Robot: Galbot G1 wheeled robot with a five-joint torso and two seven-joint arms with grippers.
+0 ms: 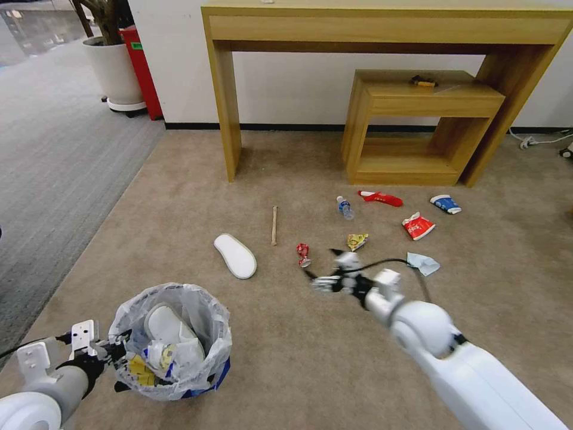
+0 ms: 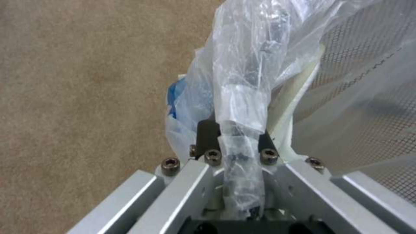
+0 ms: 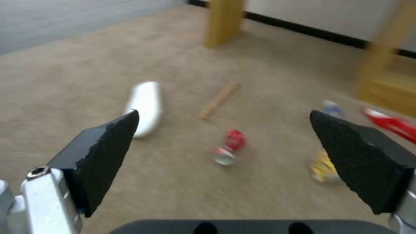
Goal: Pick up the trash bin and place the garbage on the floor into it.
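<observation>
One trash bin (image 1: 179,352) low at robot's left on beige floor (image 1: 286,358), white slipper (image 1: 170,327) and wrappers inside. Left gripper (image 1: 113,352) clamped on bin's bagged rim. Right gripper (image 1: 325,282) empty, jaws spread wide, above floor near red can (image 1: 304,254). Second slipper (image 1: 235,255), wooden stick (image 1: 274,224) beyond.

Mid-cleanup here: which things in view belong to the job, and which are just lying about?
Job: trash bin, held at its rim by the left gripper; open right gripper; on the floor: slipper, stick, can, bottle, yellow wrapper, red wrappers, cup, tissue.

Not the job: wooden tables, plant pot.
</observation>
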